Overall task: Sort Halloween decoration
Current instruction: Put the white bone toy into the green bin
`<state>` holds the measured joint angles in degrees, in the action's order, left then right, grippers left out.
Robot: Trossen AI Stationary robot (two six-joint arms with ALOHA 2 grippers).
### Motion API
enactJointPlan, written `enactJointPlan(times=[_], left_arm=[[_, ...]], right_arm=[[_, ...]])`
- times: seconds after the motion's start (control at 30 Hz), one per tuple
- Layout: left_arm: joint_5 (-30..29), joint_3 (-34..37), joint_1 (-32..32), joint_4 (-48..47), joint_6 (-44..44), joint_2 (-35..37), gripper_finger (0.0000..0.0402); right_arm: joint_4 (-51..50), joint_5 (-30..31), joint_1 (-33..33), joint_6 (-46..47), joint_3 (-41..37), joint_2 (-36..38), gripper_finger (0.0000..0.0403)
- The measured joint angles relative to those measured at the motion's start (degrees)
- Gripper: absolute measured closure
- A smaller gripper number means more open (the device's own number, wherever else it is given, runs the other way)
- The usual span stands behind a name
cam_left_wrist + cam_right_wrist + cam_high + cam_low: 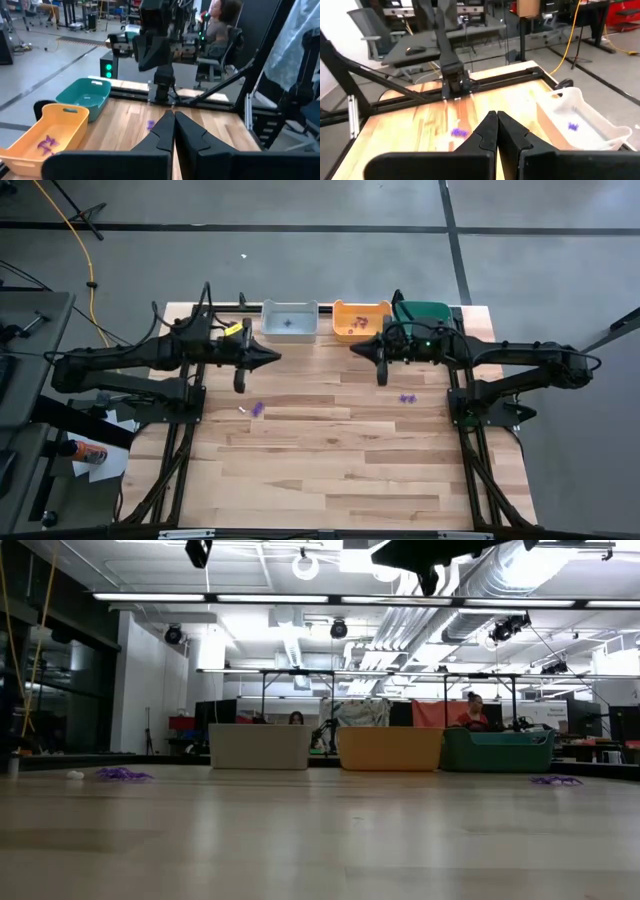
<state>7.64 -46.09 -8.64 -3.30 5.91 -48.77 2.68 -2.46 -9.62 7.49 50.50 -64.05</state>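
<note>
Trinkets are what I am sorting, and from my seat I read the worktop (pixel 340 470) left to right. My left end effector (pixel 272 357) hangs above the boards with its fingers pressed together and nothing between them, pointing toward the middle. One loose purple trinket (pixel 257 410) lies on the wood below its tip in the overhead view, toward the front edge, with a small pale scrap just beside it. At the far edge sit the grey bin (pixel 289 321), holding a bluish piece, the orange bin (pixel 360 321), holding some purple ones, and the teal bin (pixel 421 313). My right end effector (pixel 357 349) mirrors the left, also pinched closed and empty. A second purple trinket (pixel 406 397) lies frontward of it, nearer this arm. I judge each arm takes its own nearer piece; neither one's long axis is readable.
</note>
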Motion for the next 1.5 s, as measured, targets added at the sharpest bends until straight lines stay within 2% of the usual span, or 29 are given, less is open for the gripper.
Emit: enactJointPlan(times=[0.27,0.37,0.5,0.57,0.73,0.87,1.13,1.5], left_arm=[[0.0,0.0,0.0,0.5,0.7,-0.7,0.0401],[-2.5,-0.1,-0.1,-2.3,3.0,-0.4,0.0396],[-3.3,-1.2,1.0,-17.6,1.0,-0.9,0.0363],[-2.8,-1.3,2.8,-24.5,0.9,-1.4,0.0337],[-4.0,-1.3,8.5,-48.4,-3.5,-4.5,0.0267],[-8.4,-1.2,11.3,-57.5,-7.5,-9.2,0.0228],[-9.4,3.3,12.8,-54.1,-8.1,-18.7,0.0211],[-9.6,3.2,15.3,-52.0,-9.0,-28.1,0.0216]], right_arm=[[0.1,0.0,0.4,-0.9,0.0,0.0,0.0403],[0.1,0.0,0.4,-0.9,0.0,0.0,0.0403],[0.1,0.0,0.4,-0.9,0.0,0.0,0.0403],[0.1,0.1,0.4,-0.9,0.0,0.0,0.0403],[0.1,0.1,0.4,-0.9,0.0,0.0,0.0403],[0.0,1.0,0.3,-0.9,0.0,-0.1,0.0403],[-0.4,2.5,0.3,-0.9,0.0,-0.1,0.0403],[-2.4,2.5,0.3,-1.5,0.0,-0.1,0.0403]])
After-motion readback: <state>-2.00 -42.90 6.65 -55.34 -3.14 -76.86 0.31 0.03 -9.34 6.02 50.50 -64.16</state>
